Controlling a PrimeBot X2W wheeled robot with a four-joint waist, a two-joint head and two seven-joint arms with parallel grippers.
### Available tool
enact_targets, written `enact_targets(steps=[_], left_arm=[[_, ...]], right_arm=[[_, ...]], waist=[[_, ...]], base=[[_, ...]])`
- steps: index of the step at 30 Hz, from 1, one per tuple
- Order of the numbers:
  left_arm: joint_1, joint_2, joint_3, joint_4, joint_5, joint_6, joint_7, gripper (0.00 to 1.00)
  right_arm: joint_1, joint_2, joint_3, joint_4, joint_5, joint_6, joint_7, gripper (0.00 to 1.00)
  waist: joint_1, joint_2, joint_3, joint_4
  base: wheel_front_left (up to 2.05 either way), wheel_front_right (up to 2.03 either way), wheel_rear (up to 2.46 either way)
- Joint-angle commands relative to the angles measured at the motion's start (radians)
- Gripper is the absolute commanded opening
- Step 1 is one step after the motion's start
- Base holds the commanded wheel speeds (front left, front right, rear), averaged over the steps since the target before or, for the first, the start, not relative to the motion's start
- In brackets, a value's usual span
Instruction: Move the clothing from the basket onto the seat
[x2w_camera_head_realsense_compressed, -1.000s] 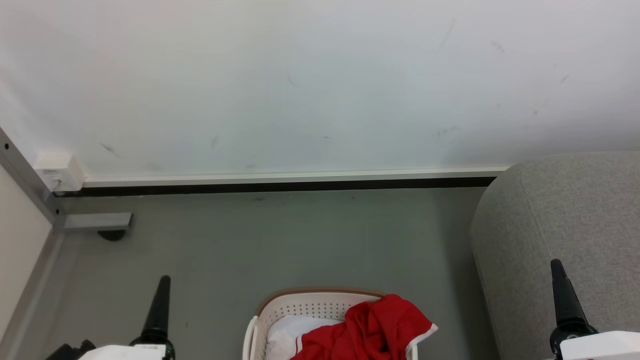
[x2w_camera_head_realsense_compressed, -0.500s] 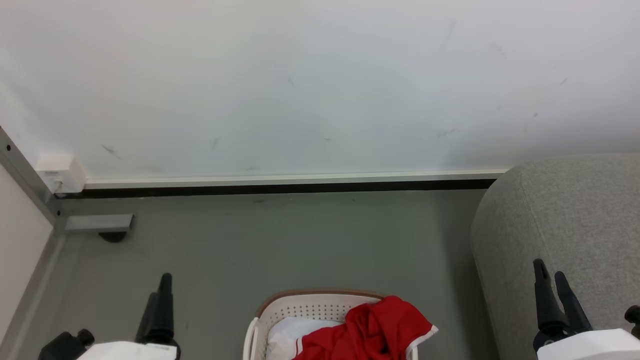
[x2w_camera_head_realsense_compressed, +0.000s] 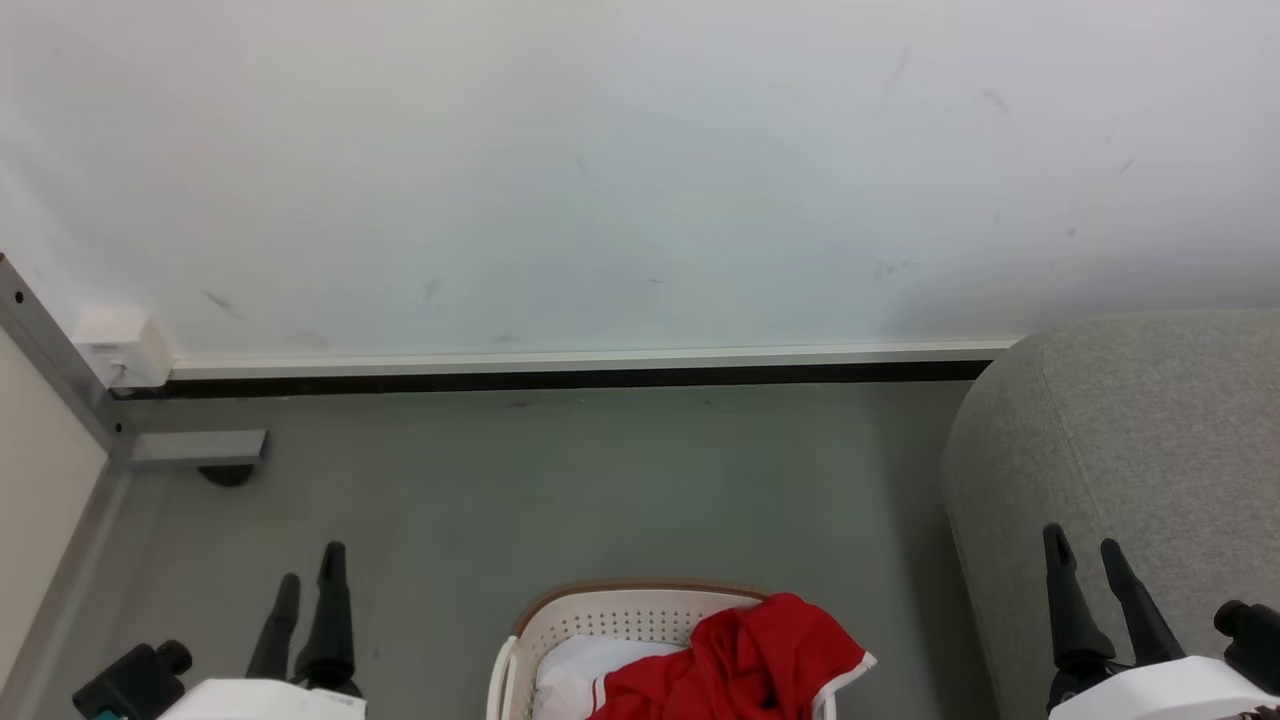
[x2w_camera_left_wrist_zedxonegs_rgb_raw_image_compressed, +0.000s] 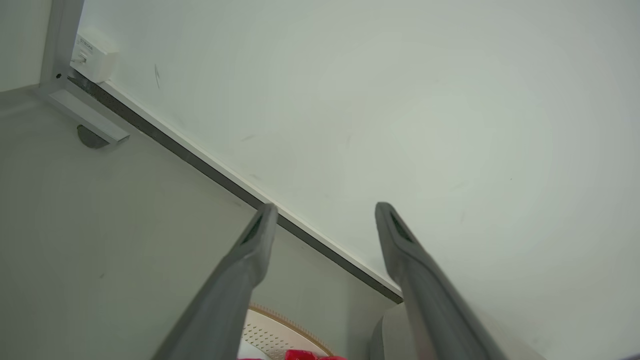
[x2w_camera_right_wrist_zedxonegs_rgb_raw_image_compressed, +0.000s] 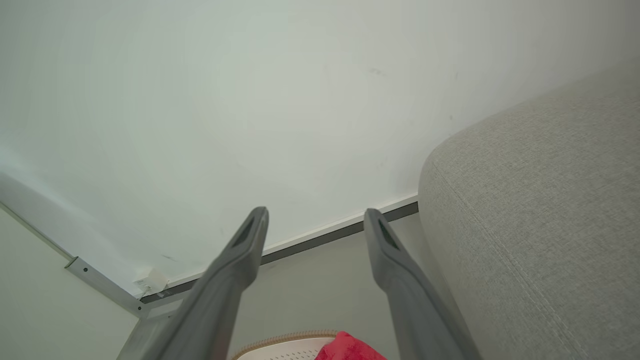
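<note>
The red clothing (x2w_camera_head_realsense_compressed: 745, 660) with white trim lies bunched in the cream basket (x2w_camera_head_realsense_compressed: 610, 610) at the bottom middle of the head view, one fold hanging over the basket's right rim. A white pad (x2w_camera_head_realsense_compressed: 575, 665) lies under it. The grey seat (x2w_camera_head_realsense_compressed: 1150, 440) rises at the right. My left gripper (x2w_camera_head_realsense_compressed: 310, 565) is open, low at the left of the basket, holding nothing. My right gripper (x2w_camera_head_realsense_compressed: 1082, 545) is open in front of the seat's side, empty. The right wrist view has the seat (x2w_camera_right_wrist_zedxonegs_rgb_raw_image_compressed: 540, 210) and a bit of red cloth (x2w_camera_right_wrist_zedxonegs_rgb_raw_image_compressed: 350, 347).
A white wall (x2w_camera_head_realsense_compressed: 640, 170) with a dark baseboard runs across the back. A metal frame post with a foot (x2w_camera_head_realsense_compressed: 195, 448) and a small white box (x2w_camera_head_realsense_compressed: 118, 340) stand at the left corner. Grey floor (x2w_camera_head_realsense_compressed: 600, 480) lies between the basket and the wall.
Both grippers have turned about their wrists, so that each now shows two spread fingers instead of one edge-on. The right one has drifted left. The camera tilted slightly.
</note>
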Motion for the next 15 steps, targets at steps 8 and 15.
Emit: enact_targets(steps=[8,15], left_arm=[[-0.009,0.031,-0.005,0.004,0.129,-0.006,-0.033,1.0],[-0.008,0.046,-0.015,0.006,0.212,-0.006,-0.05,1.0]], right_arm=[[-0.026,-0.02,0.01,0.027,-0.118,0.001,-0.033,1.0],[-0.025,-0.021,0.011,0.043,-0.183,0.001,-0.048,1.0]], waist=[[0.0,0.0,0.0,0.002],[0.0,0.0,-0.002,0.003]], base=[[0.0,0.0,0.0],[0.0,0.0,0.0]])
